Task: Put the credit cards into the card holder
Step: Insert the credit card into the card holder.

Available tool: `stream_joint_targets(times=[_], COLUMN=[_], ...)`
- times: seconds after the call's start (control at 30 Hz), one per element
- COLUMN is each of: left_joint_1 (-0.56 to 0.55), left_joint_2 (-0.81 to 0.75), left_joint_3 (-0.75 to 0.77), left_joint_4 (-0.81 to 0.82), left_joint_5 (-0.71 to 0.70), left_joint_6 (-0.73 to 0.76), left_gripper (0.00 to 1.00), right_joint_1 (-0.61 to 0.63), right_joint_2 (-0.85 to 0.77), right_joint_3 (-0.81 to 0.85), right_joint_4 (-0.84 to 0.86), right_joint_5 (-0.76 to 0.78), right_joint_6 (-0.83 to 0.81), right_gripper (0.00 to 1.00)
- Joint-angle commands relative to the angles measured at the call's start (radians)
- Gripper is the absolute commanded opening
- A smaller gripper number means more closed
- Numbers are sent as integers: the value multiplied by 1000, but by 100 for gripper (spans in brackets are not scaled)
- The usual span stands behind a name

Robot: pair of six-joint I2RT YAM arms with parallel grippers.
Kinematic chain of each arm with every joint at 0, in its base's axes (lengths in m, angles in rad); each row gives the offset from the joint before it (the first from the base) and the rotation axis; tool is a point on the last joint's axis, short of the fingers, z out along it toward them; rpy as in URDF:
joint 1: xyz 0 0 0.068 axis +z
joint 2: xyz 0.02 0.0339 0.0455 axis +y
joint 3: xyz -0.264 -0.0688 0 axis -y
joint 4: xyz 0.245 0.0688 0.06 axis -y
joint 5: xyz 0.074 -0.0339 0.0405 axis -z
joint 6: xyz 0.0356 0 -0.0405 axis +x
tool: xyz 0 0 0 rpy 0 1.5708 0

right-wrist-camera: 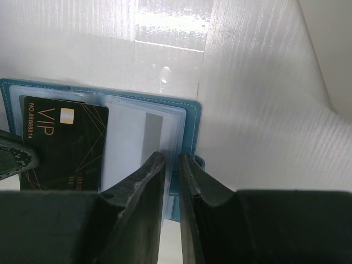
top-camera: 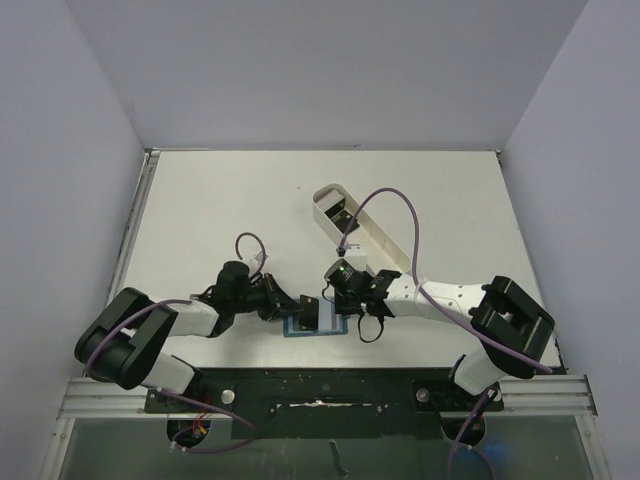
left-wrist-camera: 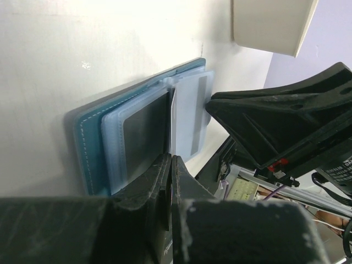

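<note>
Card holder laid open at near edge of table. Left gripper squeezed together at clear pocket. Right gripper almost together; hold cannot be told. Black VIP card best slid flat and slowly, holder pinned down.

One blue card holder, just the one. Cards showing in it: I count two, one black card and one white card. One long white tray, and something dark inside it is too small to count. Two arms: left arm, right arm.
</note>
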Motion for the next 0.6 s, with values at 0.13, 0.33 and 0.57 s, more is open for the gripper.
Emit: stream_joint_targets(times=[0.13,0.33,0.57], left_joint_1=[-12,-22,-27], left_joint_2=[29,45,59], left_joint_3=[9,10,16], left_joint_4=[42,60,65], left_joint_5=[7,6,-8], left_joint_6=[19,15,15], left_gripper=[0,0,0], right_joint_1=[-2,-1,3], right_joint_2=[-1,2,26], right_joint_3=[1,-1,-8], right_joint_4=[21,23,30], right_joint_5=[36,32,32], right_joint_6=[12,17,22], right_gripper=[18,17,17])
